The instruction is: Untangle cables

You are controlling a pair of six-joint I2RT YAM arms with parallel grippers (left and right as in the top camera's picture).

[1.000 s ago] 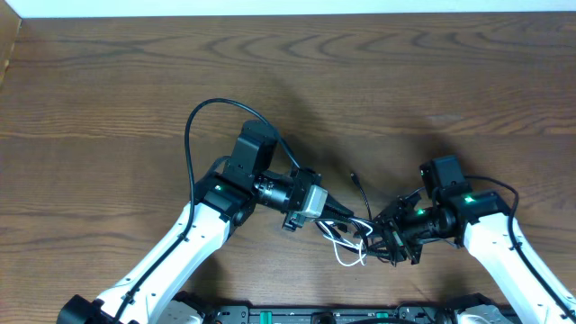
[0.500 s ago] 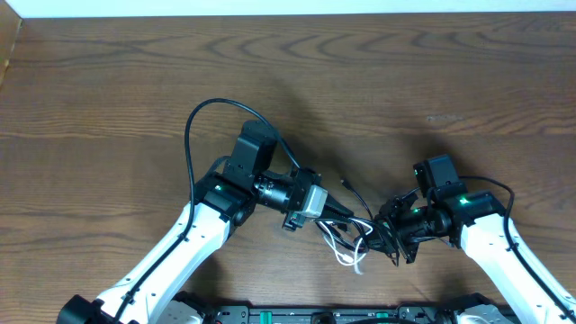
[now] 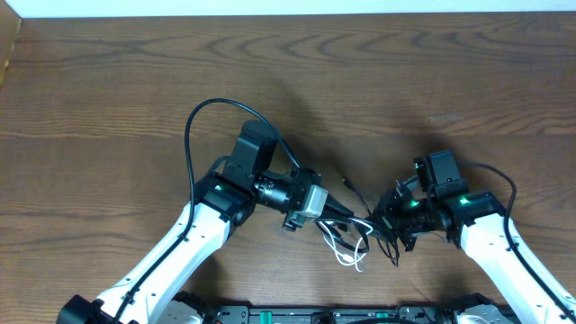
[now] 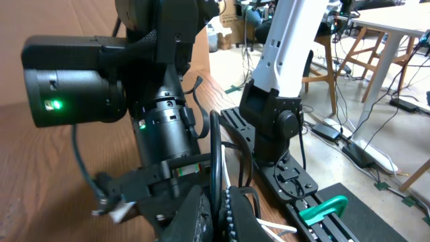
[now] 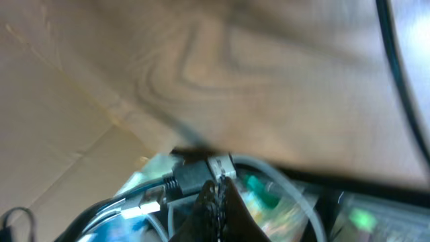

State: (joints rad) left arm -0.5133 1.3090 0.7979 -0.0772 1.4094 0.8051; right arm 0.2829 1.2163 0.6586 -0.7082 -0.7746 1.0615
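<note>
The cables (image 3: 354, 238) lie in a tangle between my two grippers near the table's front edge, a white loop (image 3: 348, 254) among black strands. One black cable end (image 3: 349, 185) sticks out toward the back. My left gripper (image 3: 348, 216) is shut on a black cable (image 4: 216, 151), which rises straight out of the jaws in the left wrist view, with the white cable (image 4: 277, 228) to their right. My right gripper (image 3: 382, 221) is shut at a black plug with a metal tip (image 5: 201, 173). That plug sits right on my right gripper (image 5: 218, 195) and stays sharp against the blurred background.
The left arm's thick black cable (image 3: 193, 135) arcs over the table behind its wrist. A rail with a green clamp (image 4: 322, 208) runs along the front edge. The table's back edge (image 3: 288, 15) is far off.
My right gripper has shut and shifted a little toward the back and left. The tangle's black strands and white loop shifted with it. The left arm stayed put.
</note>
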